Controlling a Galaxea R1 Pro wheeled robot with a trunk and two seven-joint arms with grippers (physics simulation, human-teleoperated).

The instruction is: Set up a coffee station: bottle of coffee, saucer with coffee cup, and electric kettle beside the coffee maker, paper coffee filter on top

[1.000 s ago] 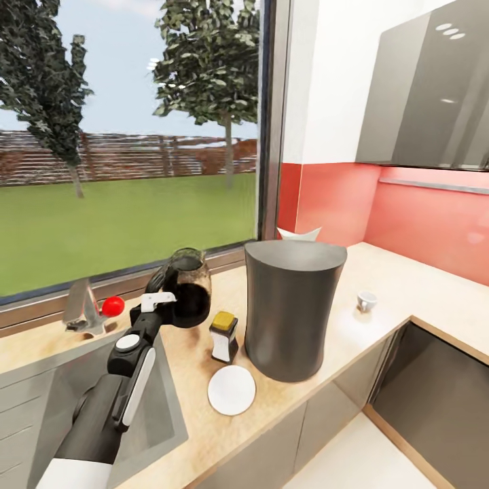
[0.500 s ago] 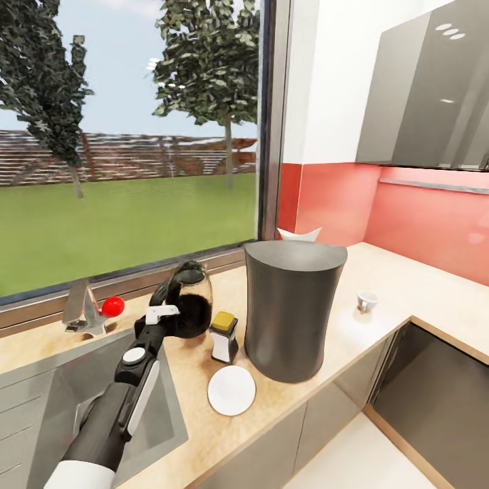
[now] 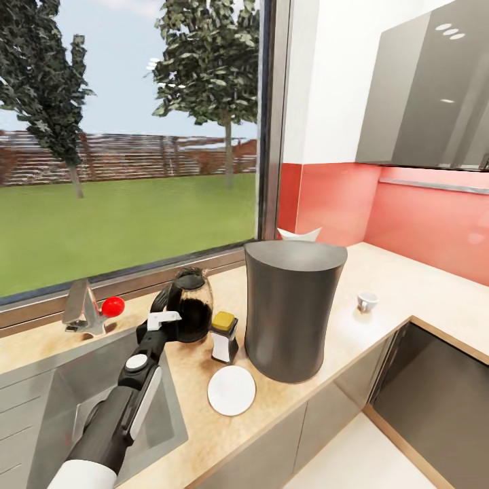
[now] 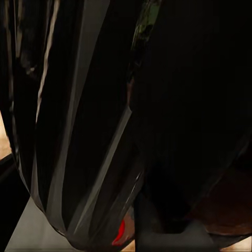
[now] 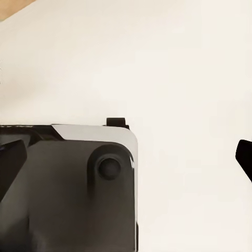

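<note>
The electric kettle (image 3: 191,310), dark glass with a black handle, stands upright by the sink edge, and my left gripper (image 3: 165,312) is shut on its handle. Seen up close in the left wrist view, the kettle's dark body (image 4: 105,126) is right at the camera. The bottle of coffee (image 3: 223,337), with its yellow lid, stands between the kettle and the tall grey coffee maker (image 3: 292,309). A white saucer (image 3: 231,390) lies in front of the bottle. The small coffee cup (image 3: 367,299) sits to the coffee maker's right. A white paper filter (image 3: 299,234) peeks out behind the coffee maker's top. My right gripper (image 5: 128,152) is open, holding nothing.
A steel sink (image 3: 61,401) lies under my left arm, with a faucet (image 3: 85,309) and a red knob (image 3: 113,305) behind it. The window runs along the back. A grey wall cabinet (image 3: 428,88) hangs at the right, and the counter (image 3: 407,285) turns a corner there.
My left gripper has come down and toward me with the kettle, which went from raised and tilted to upright at counter height. Nothing else moved.
</note>
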